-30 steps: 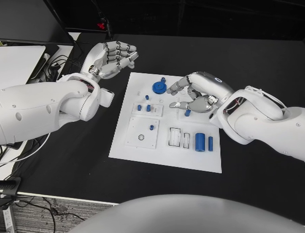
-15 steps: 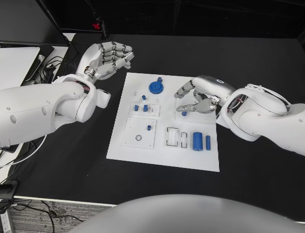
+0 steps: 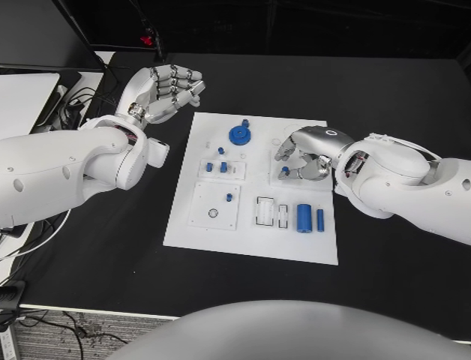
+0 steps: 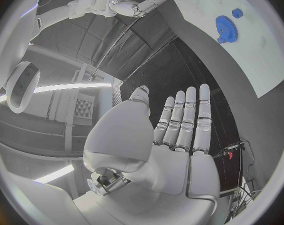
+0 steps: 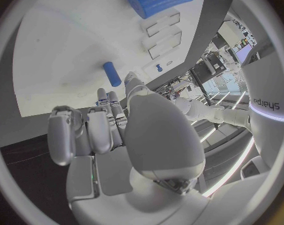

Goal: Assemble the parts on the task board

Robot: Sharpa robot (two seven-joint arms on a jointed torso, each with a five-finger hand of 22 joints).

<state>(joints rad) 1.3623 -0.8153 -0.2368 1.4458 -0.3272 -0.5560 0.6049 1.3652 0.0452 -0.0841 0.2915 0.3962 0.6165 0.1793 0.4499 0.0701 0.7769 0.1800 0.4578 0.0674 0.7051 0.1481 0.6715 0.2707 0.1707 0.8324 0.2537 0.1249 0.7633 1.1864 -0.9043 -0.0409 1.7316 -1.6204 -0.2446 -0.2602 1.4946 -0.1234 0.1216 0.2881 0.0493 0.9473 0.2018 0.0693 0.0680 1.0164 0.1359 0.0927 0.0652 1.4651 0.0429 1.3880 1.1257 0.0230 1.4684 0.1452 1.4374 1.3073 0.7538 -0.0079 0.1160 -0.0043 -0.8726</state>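
Lowered since a second ago, the right hand point(image 3: 304, 154) curls, seemingly empty, over a small blue peg point(image 3: 284, 172) mid-way along the white task board point(image 3: 252, 229) on the bench, while the left hand point(image 3: 166, 90) hovers, fingers apart, off its far-left corner.

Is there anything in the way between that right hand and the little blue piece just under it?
Nothing visible does: the right hand hangs over the task board, fingers curled down beside the small blue part.
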